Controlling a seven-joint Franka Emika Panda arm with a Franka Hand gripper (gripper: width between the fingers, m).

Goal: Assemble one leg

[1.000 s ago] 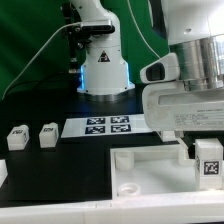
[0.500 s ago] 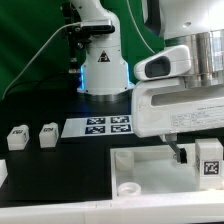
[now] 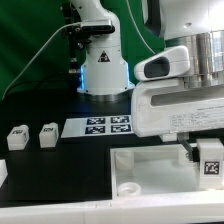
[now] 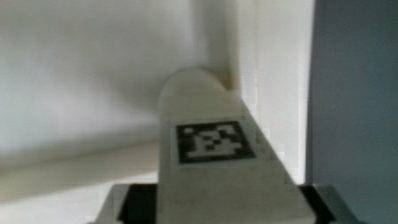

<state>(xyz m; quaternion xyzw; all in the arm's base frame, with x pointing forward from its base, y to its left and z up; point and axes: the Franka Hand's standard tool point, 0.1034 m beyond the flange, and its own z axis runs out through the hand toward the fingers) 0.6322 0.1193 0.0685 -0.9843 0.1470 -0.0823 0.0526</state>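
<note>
Leg point(image 4: 215, 150) clamped between the jaws

Two legs point(image 3: 16, 137) point(image 3: 47, 134) at exterior view's left, marker board point(image 3: 107, 126) beside them, tabletop point(image 3: 150, 172) in front.

The arm point(image 3: 185, 90) is glossy white, bulky, with rounded grey-capped joints.

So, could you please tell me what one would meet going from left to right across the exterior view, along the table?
A loose leg → a second loose leg → the marker board → the white tabletop → the leg held in the claw.
</note>
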